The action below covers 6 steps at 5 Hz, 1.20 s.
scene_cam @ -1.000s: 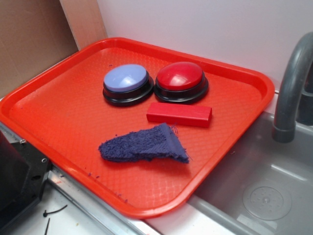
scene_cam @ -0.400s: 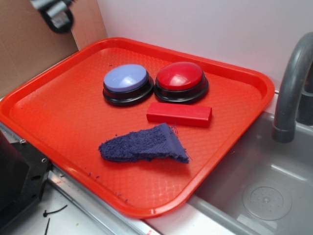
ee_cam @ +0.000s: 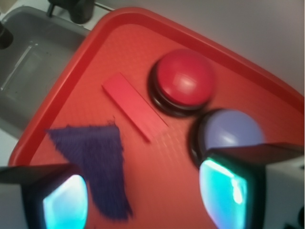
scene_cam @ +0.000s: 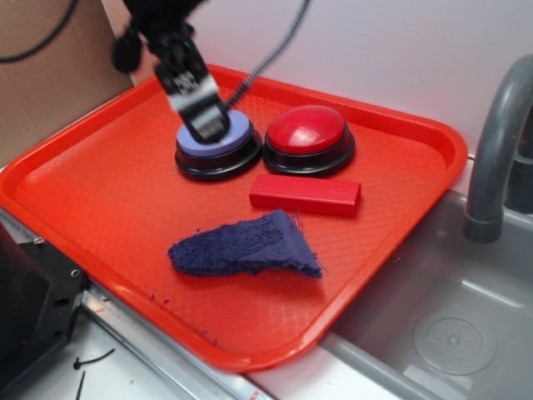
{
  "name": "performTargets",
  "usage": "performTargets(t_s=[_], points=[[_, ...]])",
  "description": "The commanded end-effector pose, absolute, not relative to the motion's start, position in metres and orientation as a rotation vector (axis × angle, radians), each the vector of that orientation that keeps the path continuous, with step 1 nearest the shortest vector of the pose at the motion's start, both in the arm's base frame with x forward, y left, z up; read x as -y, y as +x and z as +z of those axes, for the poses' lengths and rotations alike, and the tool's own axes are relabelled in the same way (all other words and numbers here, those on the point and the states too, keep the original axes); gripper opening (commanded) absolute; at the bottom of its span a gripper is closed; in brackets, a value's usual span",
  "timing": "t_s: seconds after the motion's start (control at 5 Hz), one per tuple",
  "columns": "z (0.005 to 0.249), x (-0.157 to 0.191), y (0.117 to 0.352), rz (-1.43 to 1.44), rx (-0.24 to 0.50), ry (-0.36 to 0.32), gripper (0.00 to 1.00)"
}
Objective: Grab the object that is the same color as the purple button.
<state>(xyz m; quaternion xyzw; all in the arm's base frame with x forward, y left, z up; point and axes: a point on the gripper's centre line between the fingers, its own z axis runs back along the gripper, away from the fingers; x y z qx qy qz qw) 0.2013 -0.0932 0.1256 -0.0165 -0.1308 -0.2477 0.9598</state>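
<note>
A dark purple-blue fuzzy cloth point(scene_cam: 246, 247) lies on the red tray point(scene_cam: 92, 192), toward its front; in the wrist view the cloth point(ee_cam: 93, 160) sits at lower left. The pale lavender dome button point(scene_cam: 229, 143) stands at the back of the tray, partly covered by my gripper point(scene_cam: 204, 123); it also shows in the wrist view point(ee_cam: 231, 133). My gripper point(ee_cam: 143, 195) hangs above the tray, over the lavender button, well behind the cloth. Its jaws stand wide apart and hold nothing.
A red dome button point(scene_cam: 308, 137) stands right of the lavender one. A red rectangular block point(scene_cam: 306, 195) lies between the buttons and the cloth. A grey sink point(scene_cam: 433, 333) with a faucet point(scene_cam: 495, 150) lies to the right. A cardboard wall point(scene_cam: 50, 75) stands at the left.
My gripper has come down from the upper left corner of the exterior view to above the lavender button. The things on the tray have not moved.
</note>
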Motion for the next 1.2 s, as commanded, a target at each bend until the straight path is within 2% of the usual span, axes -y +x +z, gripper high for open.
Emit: performTargets(t_s=[0.0,0.4,0.8,1.0], points=[[0.096,0.123,0.204,-0.641,0.273,-0.066,1.00],[0.052,0.126,0.184,-0.690,0.179,-0.146,1.00],[0.028,0.125,0.177,-0.687,0.110,-0.119,1.00],[0.019,0.123,0.175,-0.656,0.093,-0.084,1.00]])
